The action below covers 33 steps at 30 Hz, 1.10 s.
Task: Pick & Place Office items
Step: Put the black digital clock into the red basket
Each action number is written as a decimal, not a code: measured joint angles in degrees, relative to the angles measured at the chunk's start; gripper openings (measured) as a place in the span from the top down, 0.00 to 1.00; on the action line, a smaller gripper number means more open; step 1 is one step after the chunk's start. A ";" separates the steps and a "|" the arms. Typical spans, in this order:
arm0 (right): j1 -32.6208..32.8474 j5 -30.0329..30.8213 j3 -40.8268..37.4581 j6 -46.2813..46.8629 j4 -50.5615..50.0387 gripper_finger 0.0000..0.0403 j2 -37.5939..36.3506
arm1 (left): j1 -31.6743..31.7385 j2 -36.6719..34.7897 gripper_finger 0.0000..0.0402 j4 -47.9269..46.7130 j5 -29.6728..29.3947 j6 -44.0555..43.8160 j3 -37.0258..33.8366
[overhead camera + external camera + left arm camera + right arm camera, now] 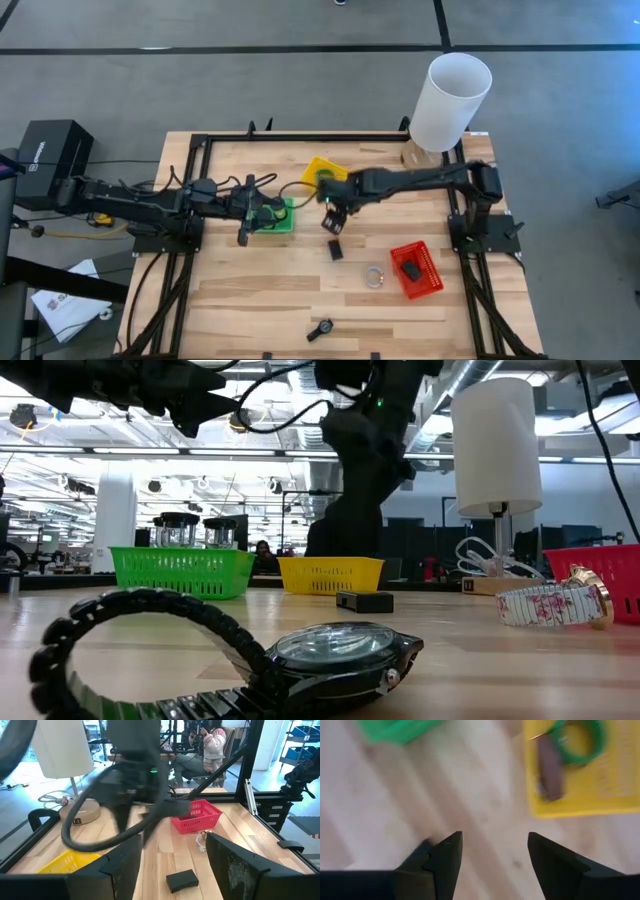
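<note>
Right end effector (pixel 330 218) open, empty, just off the yellow tray (pixel 312 166), which holds a green ring (pixel 580 740) and brown oblong (pixel 550 767); likely a drop just finished. Dark block (pixel 335 250) lies on the worktop (pixel 250 290) near that tray, probably next. Left end effector (pixel 247 222) open over the green tray (pixel 288 222) beside the yellow tray, waiting.

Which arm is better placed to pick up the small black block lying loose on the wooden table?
Right. The right gripper hangs open just beside the small black block; the left gripper waits over the green mesh tray.
</note>
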 joint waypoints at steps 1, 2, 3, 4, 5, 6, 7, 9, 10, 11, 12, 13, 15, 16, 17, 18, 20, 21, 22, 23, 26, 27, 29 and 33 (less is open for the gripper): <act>1.37 -0.69 -0.03 1.13 0.18 0.46 0.09 | 0.00 0.00 0.46 -0.02 0.00 0.00 0.00; 2.68 -1.44 -0.12 2.58 0.67 0.46 0.21 | 0.00 0.00 0.46 -0.02 0.00 0.00 0.00; 3.93 -2.28 -0.20 4.12 1.14 0.46 0.54 | 0.00 0.00 0.46 0.00 0.13 0.00 0.00; 5.10 -3.10 -0.20 5.48 1.51 0.46 1.11 | 0.00 0.00 0.45 -0.02 0.17 0.00 0.00; 6.25 -3.67 -0.32 6.64 1.80 0.46 1.57 | 0.00 0.00 0.45 -0.05 0.15 0.00 0.00; 7.38 -3.80 -0.42 7.93 1.65 0.46 2.10 | 0.00 0.00 0.45 -0.02 0.15 0.00 0.00; 8.42 -3.80 -0.41 9.60 1.83 0.46 2.66 | 0.00 0.00 0.45 0.04 0.15 0.00 0.00; 10.11 -3.78 -0.40 13.80 1.80 0.46 3.54 | 0.00 0.02 0.46 0.02 0.16 0.00 0.00; 10.85 -3.75 -0.39 16.10 1.90 0.46 4.27 | 0.00 0.02 0.46 0.06 0.15 0.00 0.00; 11.45 -3.71 -0.27 18.40 2.99 0.46 5.27 | 0.01 0.02 0.46 0.11 0.10 0.00 0.00; 11.97 -3.70 -0.27 20.63 3.80 0.46 6.33 | 0.00 0.02 0.47 0.18 0.07 0.00 0.00; 12.45 -3.72 -0.38 22.61 3.67 0.46 7.27 | 0.00 0.02 0.47 0.34 0.09 0.00 0.00; 13.20 -4.20 -0.41 25.17 4.88 0.46 9.11 | 0.00 0.00 0.47 0.75 -0.05 -0.02 0.02; 13.39 -4.59 -0.31 26.03 5.38 0.46 9.96 | 0.00 0.02 0.46 0.88 -0.07 0.00 0.02; 13.45 -4.99 -0.31 26.70 5.12 0.46 10.78 | 0.00 0.00 0.46 1.05 -0.08 -0.01 0.02; 13.43 -5.65 -0.33 27.22 4.78 0.46 11.59 | -0.02 0.00 0.46 1.19 -0.09 0.00 0.03; 13.38 -6.38 -0.35 28.51 4.71 0.46 12.55 | -0.03 0.00 0.46 1.22 -0.09 0.00 0.04; 13.36 -6.42 -0.30 29.15 4.71 0.46 12.56 | -0.09 0.00 0.47 1.40 -0.07 -0.02 0.04; 13.34 -6.40 -0.28 29.79 4.81 0.46 12.55 | -0.11 0.00 0.47 1.42 -0.07 -0.02 0.04; 13.25 -6.41 -0.28 30.25 4.70 0.46 12.56 | -0.11 0.00 0.47 1.42 -0.07 -0.02 0.04; 12.92 -6.42 -0.28 30.70 4.49 0.46 12.35 | -0.11 0.00 0.47 1.75 -0.07 0.00 0.04; 12.84 -6.42 -0.28 31.07 4.29 0.46 12.24 | -0.11 0.00 0.47 1.80 -0.07 0.00 0.04; 12.62 -6.42 -0.28 31.06 4.33 0.46 12.12 | -0.11 0.00 0.47 1.84 -0.07 0.00 0.04; 11.78 -6.78 -0.28 30.98 3.53 0.46 12.12 | -0.11 0.00 0.47 2.03 -0.04 -0.01 0.04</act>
